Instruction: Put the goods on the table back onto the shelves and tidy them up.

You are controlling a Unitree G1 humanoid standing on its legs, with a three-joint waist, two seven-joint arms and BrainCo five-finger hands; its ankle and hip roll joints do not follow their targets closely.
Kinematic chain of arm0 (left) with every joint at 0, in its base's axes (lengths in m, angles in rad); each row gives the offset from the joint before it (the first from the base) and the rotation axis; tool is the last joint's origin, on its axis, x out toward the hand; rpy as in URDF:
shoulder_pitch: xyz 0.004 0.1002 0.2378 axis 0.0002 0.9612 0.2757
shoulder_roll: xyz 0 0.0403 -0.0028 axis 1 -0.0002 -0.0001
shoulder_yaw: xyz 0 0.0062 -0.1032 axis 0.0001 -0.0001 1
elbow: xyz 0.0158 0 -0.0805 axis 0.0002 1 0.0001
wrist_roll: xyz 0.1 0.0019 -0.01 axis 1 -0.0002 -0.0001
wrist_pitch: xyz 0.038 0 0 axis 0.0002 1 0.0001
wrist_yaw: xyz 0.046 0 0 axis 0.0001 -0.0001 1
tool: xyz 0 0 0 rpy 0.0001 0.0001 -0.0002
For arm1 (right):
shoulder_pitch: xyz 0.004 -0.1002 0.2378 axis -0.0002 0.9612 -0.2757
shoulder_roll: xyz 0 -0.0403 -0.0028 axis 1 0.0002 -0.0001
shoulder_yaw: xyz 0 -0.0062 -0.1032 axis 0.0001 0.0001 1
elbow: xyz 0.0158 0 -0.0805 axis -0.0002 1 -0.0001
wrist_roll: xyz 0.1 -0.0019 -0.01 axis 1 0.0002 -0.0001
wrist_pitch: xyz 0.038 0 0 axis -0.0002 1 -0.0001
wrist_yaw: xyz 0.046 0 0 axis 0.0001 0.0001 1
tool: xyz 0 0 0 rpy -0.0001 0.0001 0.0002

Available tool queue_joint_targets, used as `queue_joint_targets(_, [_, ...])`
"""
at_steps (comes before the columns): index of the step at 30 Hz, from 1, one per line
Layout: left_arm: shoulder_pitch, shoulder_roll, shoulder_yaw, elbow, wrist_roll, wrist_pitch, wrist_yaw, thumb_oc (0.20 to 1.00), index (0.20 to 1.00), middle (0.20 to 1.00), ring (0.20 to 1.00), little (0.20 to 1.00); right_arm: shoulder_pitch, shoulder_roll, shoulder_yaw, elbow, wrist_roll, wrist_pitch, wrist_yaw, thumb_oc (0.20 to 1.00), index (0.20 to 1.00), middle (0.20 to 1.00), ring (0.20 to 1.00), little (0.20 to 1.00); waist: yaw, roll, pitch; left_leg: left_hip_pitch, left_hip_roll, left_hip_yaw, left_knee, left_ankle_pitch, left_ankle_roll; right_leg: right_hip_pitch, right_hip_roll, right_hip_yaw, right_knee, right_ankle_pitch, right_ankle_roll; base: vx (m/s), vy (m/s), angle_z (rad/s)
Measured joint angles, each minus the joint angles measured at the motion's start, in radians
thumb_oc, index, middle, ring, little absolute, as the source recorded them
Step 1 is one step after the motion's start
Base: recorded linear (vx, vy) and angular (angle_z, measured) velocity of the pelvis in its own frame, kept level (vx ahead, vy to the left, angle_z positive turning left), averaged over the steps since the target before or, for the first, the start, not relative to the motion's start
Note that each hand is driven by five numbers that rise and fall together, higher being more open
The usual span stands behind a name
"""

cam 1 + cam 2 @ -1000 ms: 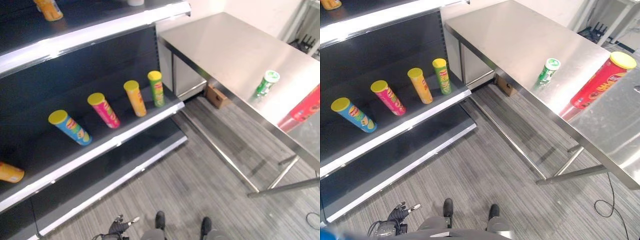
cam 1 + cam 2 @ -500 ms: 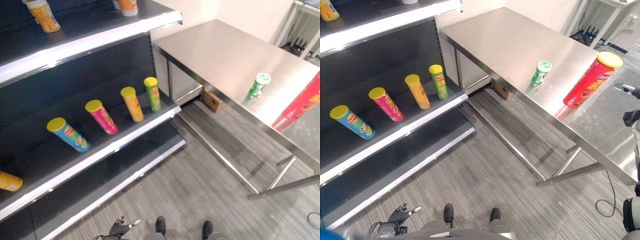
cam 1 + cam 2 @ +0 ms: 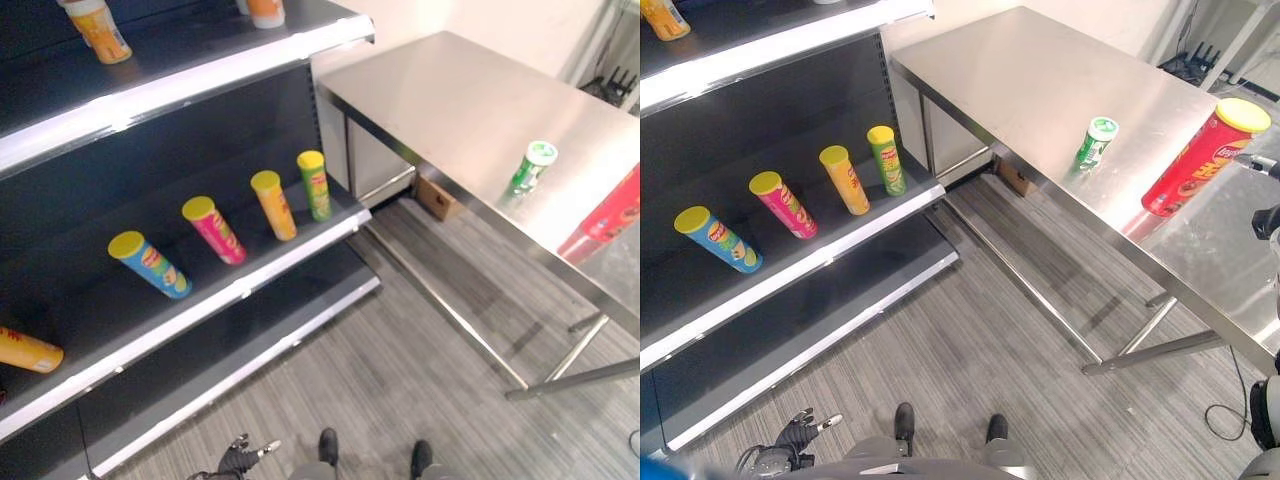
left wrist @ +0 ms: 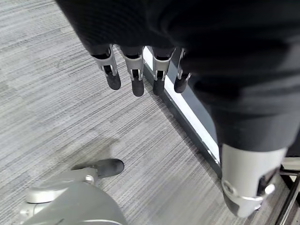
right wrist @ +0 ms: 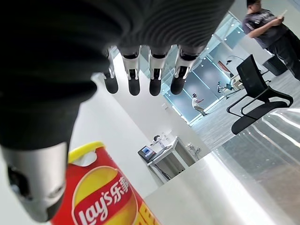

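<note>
Right robot hand [image 5: 140, 70] open beside red can [image 3: 1203, 159] on steel table [image 3: 1040, 80].

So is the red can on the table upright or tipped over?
Upright. The red can stands on its base on the table, yellow lid on top, its reflection below it on the steel.

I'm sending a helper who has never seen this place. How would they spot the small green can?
Find the steel table to the right of the dark shelves. Two goods stand on it near its front edge: a tall red tube with a yellow lid and, left of it, the small green can. It is much shorter, with a white-green top.
</note>
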Motion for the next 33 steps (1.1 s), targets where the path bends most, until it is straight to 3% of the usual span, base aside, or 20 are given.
queue_joint_targets(13, [0.000,0.026,0.000,-0.002,0.000,-0.001,-0.001,1.000,1.000,1.000,1.000,1.000,-0.089,0.000,0.083,0.014,-0.001,0.002,0.000,1.000,1.000,1.000,1.000,1.000,0.031,0.008,0.013,-0.024,-0.002,-0.013,0.000,0.005,-0.002,-0.017,0.001,-0.016,0.000,-0.003,-0.001,0.01,-0.013,0.03])
queue_joint_targets(33, [0.000,0.026,0.000,-0.002,0.000,-0.001,0.002,1.000,1.000,1.000,1.000,1.000,-0.107,0.000,0.123,0.040,-0.041,0.005,0.000,1.000,1.000,1.000,1.000,1.000,0.029,0.004,0.016,-0.032,-0.003,-0.032,0.000,0.008,-0.004,-0.017,0.002,-0.030,0.000,-0.004,-0.001,0.00,-0.004,0.01])
